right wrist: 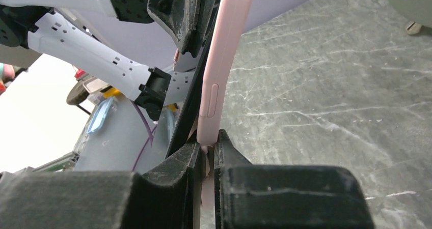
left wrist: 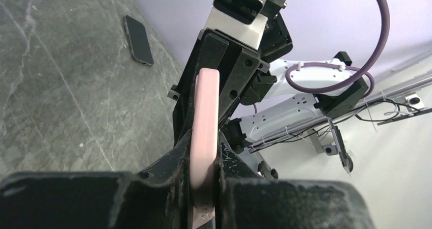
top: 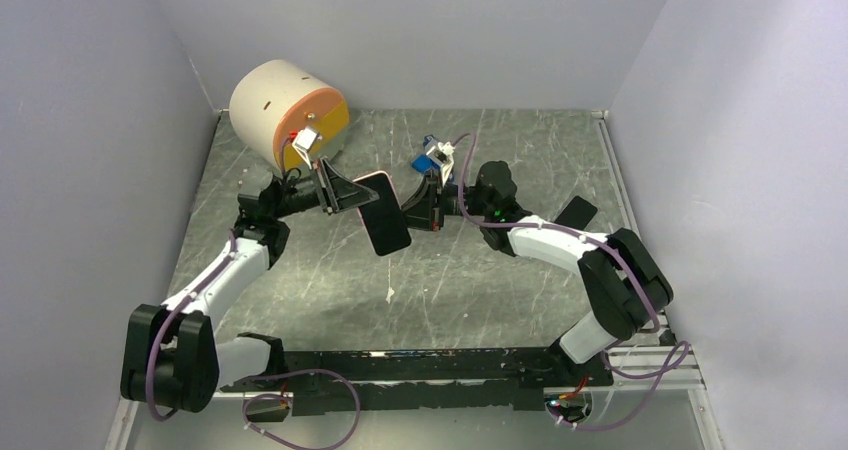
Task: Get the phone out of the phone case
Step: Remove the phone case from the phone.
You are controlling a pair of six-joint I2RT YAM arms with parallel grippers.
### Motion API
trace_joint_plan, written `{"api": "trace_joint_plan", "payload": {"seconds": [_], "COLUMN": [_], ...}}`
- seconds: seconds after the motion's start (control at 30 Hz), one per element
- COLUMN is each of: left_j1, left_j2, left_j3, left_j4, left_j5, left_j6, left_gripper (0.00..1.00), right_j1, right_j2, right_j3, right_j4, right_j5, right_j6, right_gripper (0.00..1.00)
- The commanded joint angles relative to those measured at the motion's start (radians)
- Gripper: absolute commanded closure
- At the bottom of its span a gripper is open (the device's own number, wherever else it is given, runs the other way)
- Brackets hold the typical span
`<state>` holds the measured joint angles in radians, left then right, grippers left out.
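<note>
Phone (top: 386,228) and its pink phone case (top: 373,180) hang in the air over the middle of the table (top: 480,280), pinched from both ends. The left gripper (top: 338,192) is clenched on one edge of the case and the right gripper (top: 424,208) on the opposite edge. The dark phone seems to tilt away from the pink shell, though the wrist views are too edge-on to be sure.

The main risk is a drop: if the phone pops free with neither pincer on it, it falls to the table. The thin edge grips could also slip as the case flexes.

An orange-faced cylinder (top: 285,110) stands near, behind the left gripper, and a dark slab (top: 576,212) lies well apart at right. Neither looks to be in the way.
</note>
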<state>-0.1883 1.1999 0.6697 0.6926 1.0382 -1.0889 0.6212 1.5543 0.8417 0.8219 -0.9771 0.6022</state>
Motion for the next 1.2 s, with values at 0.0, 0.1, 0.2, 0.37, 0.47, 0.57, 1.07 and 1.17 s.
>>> {"api": "trace_joint_plan", "payload": {"seconds": [0.0,0.1,0.2,0.37,0.47,0.57,1.07,1.17], "left_j1": [-0.011,-0.011,-0.011,-0.011,-0.011,-0.011,-0.091,-0.170], "left_j2": [0.032,0.066,0.104,0.134,0.135,0.121,-0.092,-0.144], "left_j3": [0.010,0.005,0.004,0.016,0.032,0.066,0.159,0.155], "left_j4": [-0.164,-0.160,-0.160,-0.205,-0.243,-0.331,-0.749,-0.773], "left_j5": [-0.212,-0.243,-0.271,-0.322,-0.348,-0.399,-0.783,-0.868], "left_j6": [0.134,0.129,0.128,0.161,0.185,0.236,0.553,0.643], "left_gripper": [0.85,0.79,0.70,0.59,0.50,0.41,0.15,0.12], "right_j1": [0.040,0.040,0.037,0.025,0.020,0.014,-0.031,-0.037], "right_j2": [-0.027,-0.023,-0.017,-0.001,0.006,0.015,0.075,0.083], "right_j3": [0.013,0.002,0.007,-0.004,-0.009,-0.009,-0.026,-0.022], "right_j4": [0.200,0.189,0.116,0.073,0.054,0.011,-0.042,-0.072], "right_j5": [-0.051,-0.033,-0.004,0.028,0.051,0.080,0.206,0.234], "right_j6": [0.072,0.086,0.089,0.119,0.129,0.126,0.252,0.278], "right_gripper": [1.00,1.00,1.00,1.00,1.00,1.00,1.00,1.00]}}
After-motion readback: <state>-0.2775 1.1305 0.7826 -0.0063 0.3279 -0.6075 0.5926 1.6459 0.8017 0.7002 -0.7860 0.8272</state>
